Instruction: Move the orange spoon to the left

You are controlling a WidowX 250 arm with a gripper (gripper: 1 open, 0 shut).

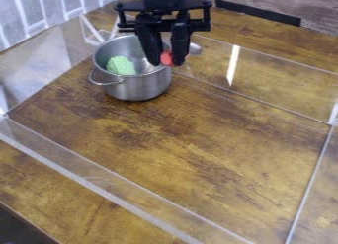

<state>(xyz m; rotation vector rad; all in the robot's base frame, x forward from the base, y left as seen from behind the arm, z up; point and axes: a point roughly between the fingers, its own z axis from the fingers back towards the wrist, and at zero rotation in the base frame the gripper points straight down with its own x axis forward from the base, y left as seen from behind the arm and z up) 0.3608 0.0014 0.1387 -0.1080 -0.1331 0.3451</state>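
Note:
My gripper (166,48) hangs over the right rim of the steel pot (132,78), fingers pointing down. Between the dark fingers (149,45) shows the red-orange handle of the orange spoon (171,58), and the gripper is shut on it. A small shiny bit beside the right finger may be the spoon's bowl. The spoon is off the table, level with the pot's rim. Inside the pot, on its left side, lies a green item (122,64).
The wooden table (199,139) is enclosed by low clear plastic walls (79,174). A bright white strip (235,65) stands on the back right wall. A grey brick-patterned wall is at the back left.

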